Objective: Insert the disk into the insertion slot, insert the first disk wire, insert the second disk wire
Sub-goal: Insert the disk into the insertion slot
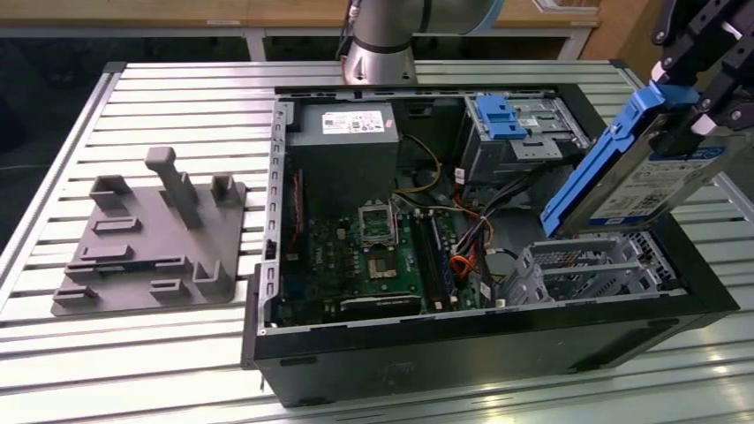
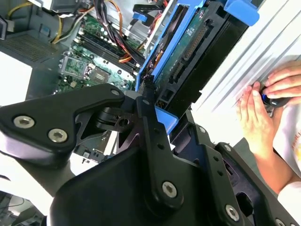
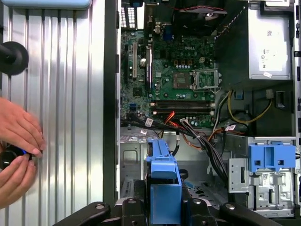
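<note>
1. Disk. The flat silver rectangular disk (image 1: 642,181), white-labelled and framed by a bright blue plastic carrier, hangs tilted in the air above the open black computer case (image 1: 471,349). In the exterior view its lower end points toward 7 o'clock. It touches no part of the case. In the second wrist view its connector edge carries no wire.

2. Gripper. The black gripper (image 1: 695,110) is clenched on the disk's upper end, at 1 o'clock from the disk's centre.

3. Insertion slot. The silver perforated sheet-metal insertion slot (image 1: 589,265) stands unoccupied just below the disk's lower end, at 3 o'clock from the green motherboard (image 1: 377,256).

4. Wires. The black, red and orange wire bundle (image 1: 469,252) lies loose between motherboard and slot, apart from the disk.

5. Status. Judged from the above, 0 of 3 steps are complete. Seating the disk and both wire insertions are left.

6. Surroundings. A person's hands (image 3: 19,155) rest on the slatted metal table (image 1: 177,106) beside the case.
</note>
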Tool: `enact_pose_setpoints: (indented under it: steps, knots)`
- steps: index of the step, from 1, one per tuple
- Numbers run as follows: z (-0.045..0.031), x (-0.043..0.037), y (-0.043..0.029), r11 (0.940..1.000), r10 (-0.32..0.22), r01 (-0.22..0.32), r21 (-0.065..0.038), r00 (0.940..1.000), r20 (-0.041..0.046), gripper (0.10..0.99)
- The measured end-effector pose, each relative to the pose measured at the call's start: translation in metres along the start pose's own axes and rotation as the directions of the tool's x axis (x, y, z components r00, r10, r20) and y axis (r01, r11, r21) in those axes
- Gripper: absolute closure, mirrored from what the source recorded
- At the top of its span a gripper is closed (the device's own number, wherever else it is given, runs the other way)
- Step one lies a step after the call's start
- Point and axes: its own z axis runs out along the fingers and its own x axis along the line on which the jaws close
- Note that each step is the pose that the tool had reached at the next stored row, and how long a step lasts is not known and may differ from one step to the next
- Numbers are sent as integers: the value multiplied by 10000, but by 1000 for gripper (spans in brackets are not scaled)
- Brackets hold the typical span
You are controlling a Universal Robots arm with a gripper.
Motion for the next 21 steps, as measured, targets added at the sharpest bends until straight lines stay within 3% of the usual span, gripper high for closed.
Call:
enact_pose_setpoints:
  steps: [2, 9, 21]
  knots:
    - [0, 2, 0, 10000, -3, 3, -1, 10000, 68, 725]
    - [0, 2, -2, 10000, -3, 3, -2, 10000, 71, 725]
    - [19, 2, -83, 10000, -4, 4, -2, 10000, 70, 725]
